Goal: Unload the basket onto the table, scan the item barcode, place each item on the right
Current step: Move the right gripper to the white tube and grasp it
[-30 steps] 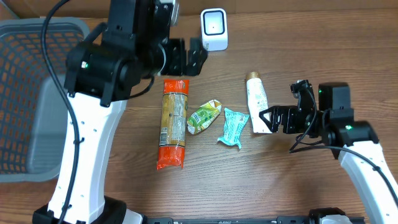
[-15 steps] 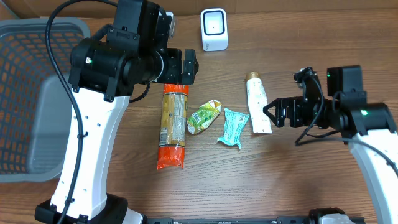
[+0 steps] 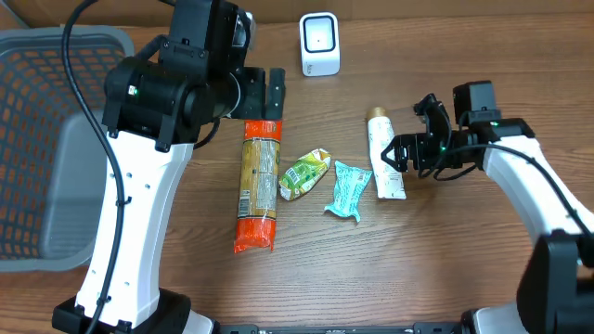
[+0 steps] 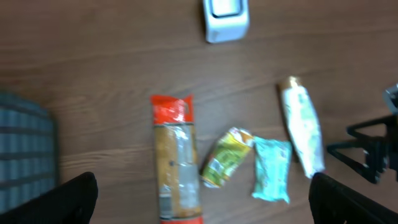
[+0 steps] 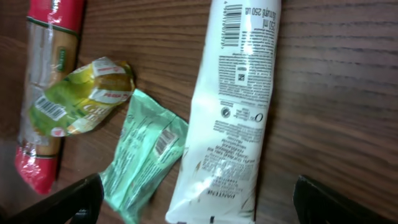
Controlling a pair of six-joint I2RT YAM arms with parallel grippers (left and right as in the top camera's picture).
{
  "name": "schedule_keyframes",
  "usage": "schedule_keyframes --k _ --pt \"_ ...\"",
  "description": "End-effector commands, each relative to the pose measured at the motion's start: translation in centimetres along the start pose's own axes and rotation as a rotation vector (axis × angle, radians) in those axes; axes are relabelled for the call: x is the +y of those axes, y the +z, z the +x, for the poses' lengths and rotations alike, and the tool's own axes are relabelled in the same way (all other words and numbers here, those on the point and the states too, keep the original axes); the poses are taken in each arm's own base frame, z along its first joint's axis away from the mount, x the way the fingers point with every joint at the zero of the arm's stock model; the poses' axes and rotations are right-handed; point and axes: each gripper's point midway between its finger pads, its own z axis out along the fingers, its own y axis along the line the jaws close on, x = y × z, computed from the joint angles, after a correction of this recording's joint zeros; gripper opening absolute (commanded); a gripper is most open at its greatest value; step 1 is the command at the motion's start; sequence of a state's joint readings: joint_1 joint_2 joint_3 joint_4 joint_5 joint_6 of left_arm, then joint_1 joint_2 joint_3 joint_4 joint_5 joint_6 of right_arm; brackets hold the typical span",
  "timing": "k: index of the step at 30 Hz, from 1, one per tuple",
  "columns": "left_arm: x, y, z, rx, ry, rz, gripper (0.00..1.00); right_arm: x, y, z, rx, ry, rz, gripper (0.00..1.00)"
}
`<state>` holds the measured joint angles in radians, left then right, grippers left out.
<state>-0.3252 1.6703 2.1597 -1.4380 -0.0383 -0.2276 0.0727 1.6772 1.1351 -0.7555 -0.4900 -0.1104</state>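
**Right gripper open beside a white tube, barcode facing up**

I am a two-armed robot at a brown wooden table (image 3: pixel 464 278). I judge the item to scan to be a white plastic squeeze tube with a gold cap (image 3: pixel 383 153). It lies flat, right of centre. Its long axis runs far to near, with the cap at the far end.

My right gripper (image 3: pixel 406 147) is just to the right of the tube, fingers spread wide and holding nothing. In my right wrist view the tube runs up the picture between the two fingertips, so the jaws stand across its narrow width. A black printed barcode (image 5: pixel 233 18) near one end of the tube faces up. I cannot tell how high the fingers are above the table.

My left gripper (image 3: pixel 267 93) is also wide open and empty. It hangs well to the left, over the far end of a long orange-and-red packet (image 3: pixel 258 181). The right arm is therefore the nearer one.

The small white box-shaped scanner (image 3: pixel 320 44) stands at the far side of the table, far and left of the tube.
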Motion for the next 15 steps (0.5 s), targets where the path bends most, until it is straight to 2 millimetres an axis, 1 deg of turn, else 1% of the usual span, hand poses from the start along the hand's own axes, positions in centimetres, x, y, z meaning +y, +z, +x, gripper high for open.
schedule_keyframes --k 1,6,12,15 --pt "2.1 0.0 -1.1 -0.046 0.020 -0.118 0.99 -1.1 1.8 -0.2 0.017 -0.012 0.003 0.98" --pt "2.1 0.0 -1.2 -0.050 0.019 -0.120 0.99 -2.5 3.9 0.1 0.046 -0.004 0.009 0.98" --pt "2.0 0.0 -1.1 -0.048 0.016 -0.114 0.99 -2.8 4.6 -0.2 0.038 -0.034 0.008 0.98" --pt "2.0 0.0 -1.1 -0.048 0.016 -0.114 1.00 -2.9 4.8 -0.4 0.025 -0.040 0.009 0.95"
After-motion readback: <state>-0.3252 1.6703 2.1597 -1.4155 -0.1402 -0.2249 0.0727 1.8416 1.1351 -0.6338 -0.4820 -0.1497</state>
